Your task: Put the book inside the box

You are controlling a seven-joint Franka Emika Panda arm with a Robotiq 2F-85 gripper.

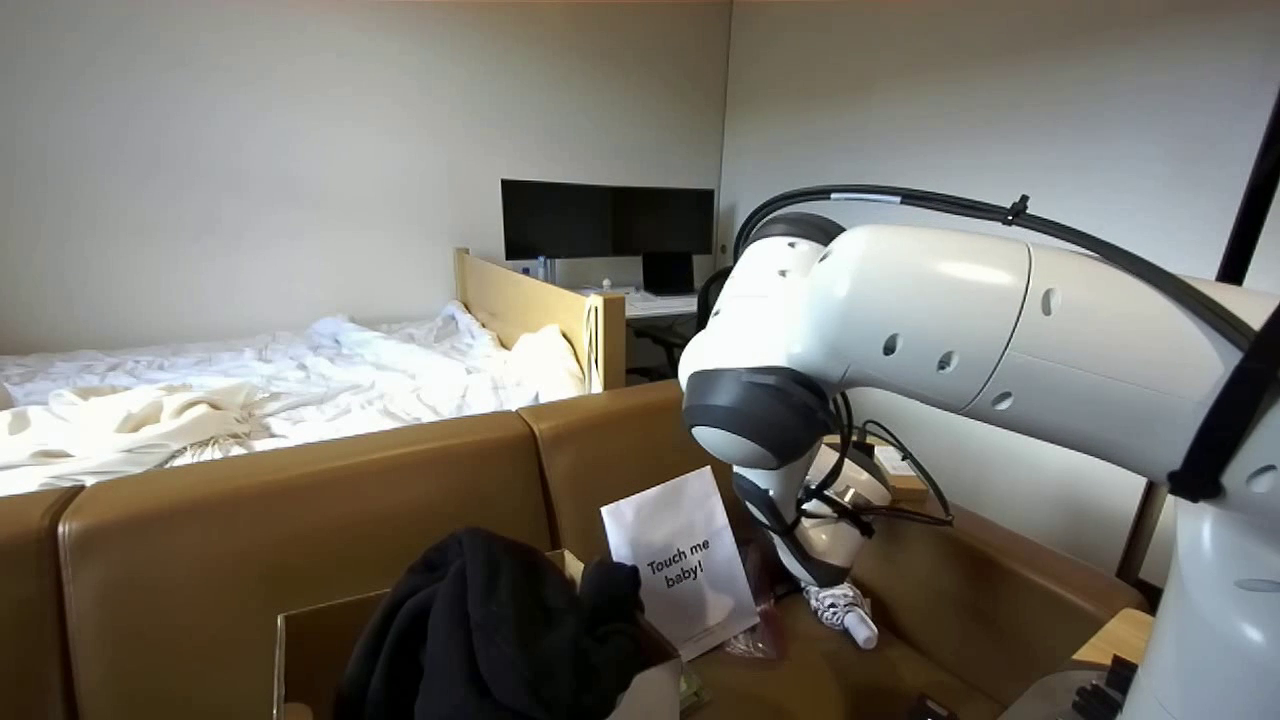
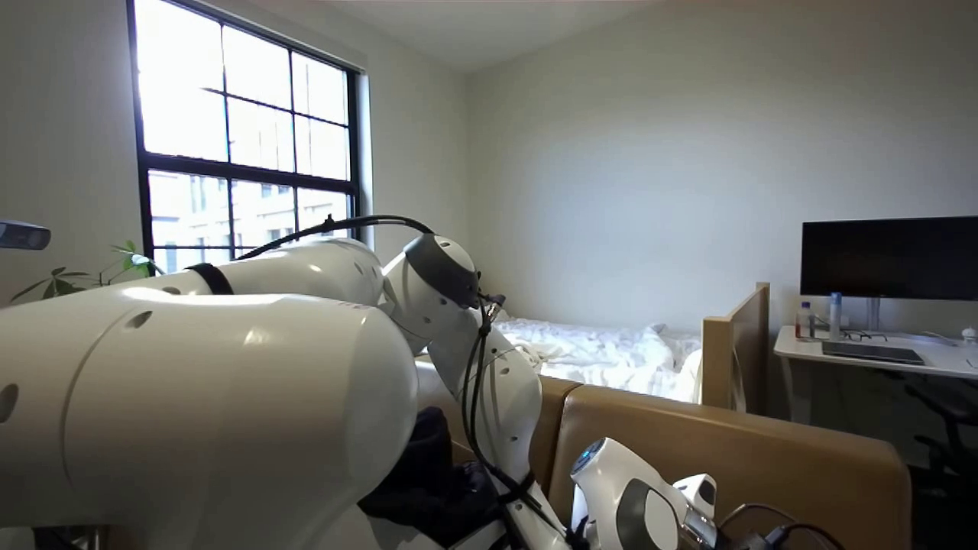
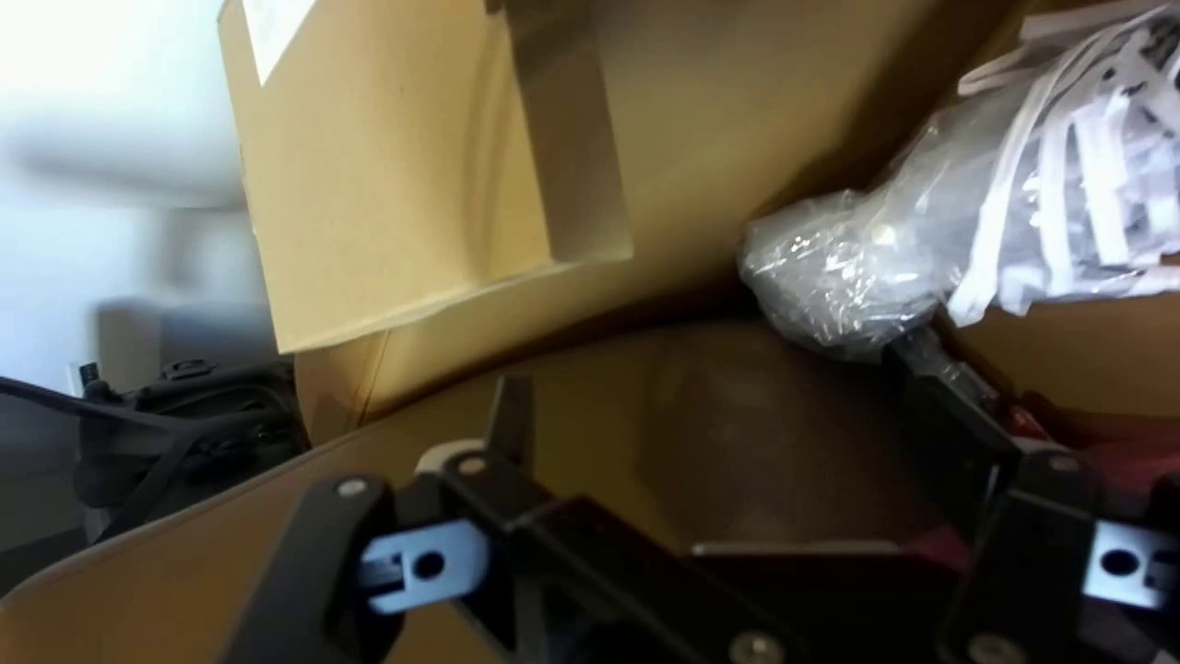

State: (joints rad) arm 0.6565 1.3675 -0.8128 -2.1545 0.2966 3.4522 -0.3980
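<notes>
Claw [image 3: 724,406] gapes, room between fingers [image 3: 513,420], one tip near the edge of plastic wrap [image 3: 843,267].

arm [image 1: 920,310]: bent downward | wrist [image 2: 630,496]: tilted | jaws: spread wide

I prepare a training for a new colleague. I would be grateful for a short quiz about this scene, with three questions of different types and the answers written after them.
1. Multiple choice: in an exterior view, what bulges above the rim of the open brown cardboard box?
A: white bed linen
B: black cloth
C: a wide black monitor

2. True or false: in the wrist view, the black two-finger gripper is open.

3. Fill in the missing word printed on the white rectangular paper sheet: "Touch me ...!"

Key: 1. B; 2. True; 3. baby
</notes>
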